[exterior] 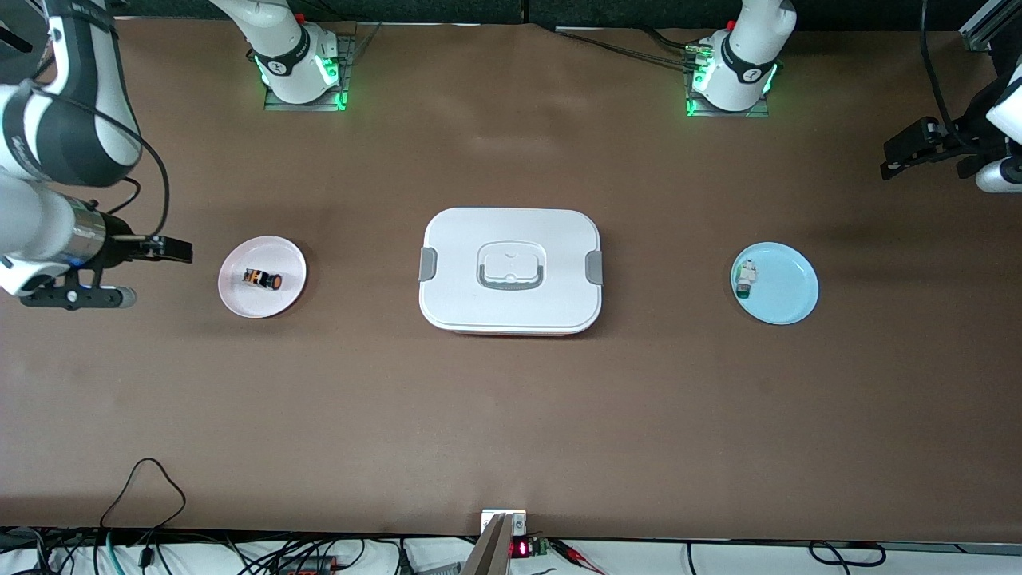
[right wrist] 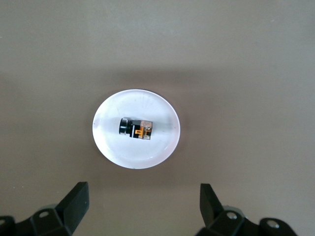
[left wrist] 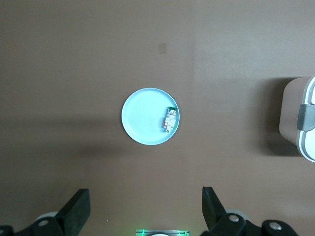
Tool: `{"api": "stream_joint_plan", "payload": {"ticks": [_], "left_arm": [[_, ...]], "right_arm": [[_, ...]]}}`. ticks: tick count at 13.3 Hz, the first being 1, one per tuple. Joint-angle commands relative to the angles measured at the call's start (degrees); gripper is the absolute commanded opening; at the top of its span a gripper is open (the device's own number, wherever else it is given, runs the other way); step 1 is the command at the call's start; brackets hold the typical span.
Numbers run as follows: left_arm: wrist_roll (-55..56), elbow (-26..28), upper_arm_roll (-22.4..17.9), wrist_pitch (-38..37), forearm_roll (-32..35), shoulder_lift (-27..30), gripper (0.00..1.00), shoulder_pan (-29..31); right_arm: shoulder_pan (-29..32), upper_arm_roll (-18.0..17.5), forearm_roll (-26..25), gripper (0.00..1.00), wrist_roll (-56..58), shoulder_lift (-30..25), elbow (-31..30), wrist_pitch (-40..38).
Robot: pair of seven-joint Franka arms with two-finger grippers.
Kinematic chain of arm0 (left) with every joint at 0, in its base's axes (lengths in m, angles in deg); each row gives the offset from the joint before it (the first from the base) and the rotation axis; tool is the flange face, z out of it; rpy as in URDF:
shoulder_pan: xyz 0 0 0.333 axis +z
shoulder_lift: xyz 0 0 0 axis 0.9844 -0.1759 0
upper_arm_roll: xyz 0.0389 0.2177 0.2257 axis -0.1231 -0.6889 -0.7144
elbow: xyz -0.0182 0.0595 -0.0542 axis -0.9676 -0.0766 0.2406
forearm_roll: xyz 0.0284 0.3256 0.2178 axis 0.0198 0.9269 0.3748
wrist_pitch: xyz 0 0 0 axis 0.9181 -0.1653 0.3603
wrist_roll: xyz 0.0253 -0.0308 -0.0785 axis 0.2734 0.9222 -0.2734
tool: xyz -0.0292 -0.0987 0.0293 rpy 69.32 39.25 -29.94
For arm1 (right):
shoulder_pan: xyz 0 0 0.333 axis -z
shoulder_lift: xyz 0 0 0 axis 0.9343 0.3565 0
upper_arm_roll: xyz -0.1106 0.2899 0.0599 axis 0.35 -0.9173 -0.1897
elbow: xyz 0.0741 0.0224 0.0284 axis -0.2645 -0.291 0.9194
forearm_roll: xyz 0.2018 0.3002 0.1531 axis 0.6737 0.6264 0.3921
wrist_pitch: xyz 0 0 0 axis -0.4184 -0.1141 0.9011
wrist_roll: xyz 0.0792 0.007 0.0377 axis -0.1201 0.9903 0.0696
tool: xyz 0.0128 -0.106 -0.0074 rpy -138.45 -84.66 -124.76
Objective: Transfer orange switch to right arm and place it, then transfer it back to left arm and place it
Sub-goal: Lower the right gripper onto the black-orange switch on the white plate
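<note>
The orange switch [exterior: 262, 279] [right wrist: 135, 128], a tiny black block with an orange face, lies on its side on a pale pink plate [exterior: 239, 299] [right wrist: 133, 152] toward the right arm's end of the table. My right gripper [exterior: 172, 249] [right wrist: 143, 189] hangs open and empty above the table beside that plate. The white box [exterior: 511, 271] [left wrist: 307, 123] with grey clips stands at the middle of the table. My left gripper [exterior: 898, 160] [left wrist: 145, 194] is open and empty, high over the left arm's end of the table.
A light blue plate [exterior: 790, 295] [left wrist: 142, 118] toward the left arm's end holds a small white-and-green part [exterior: 746, 278] [left wrist: 171, 119]. Cables [exterior: 144, 487] trail along the table's edge nearest the front camera. Bare brown tabletop lies between the plates and the box.
</note>
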Motion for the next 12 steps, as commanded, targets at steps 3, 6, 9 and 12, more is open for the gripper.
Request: {"api": "stream_joint_plan", "payload": {"ticks": [3,6,9,12], "left_arm": [[0.01,-1.34,0.05,-1.13,0.27,-0.07,1.0,-0.07],[0.01,-1.34,0.05,-1.13,0.27,-0.07,1.0,0.02],[0.01,-1.43,0.05,-1.13,0.27,-0.07,1.0,-0.07],[0.01,-1.34,0.05,-1.13,0.27,-0.07,1.0,-0.07]], "right_arm": [[-0.01,0.04,0.71,1.0,0.15,-0.4,-10.11,12.34],[0.08,0.04,0.62,1.0,0.06,0.29,-13.83,17.99],[-0.1,-0.04,0.62,1.0,-0.55,1.26,-17.33,24.81],[-0.18,-0.22,0.97,1.0,-0.99,1.97,-19.01,27.4]]}}
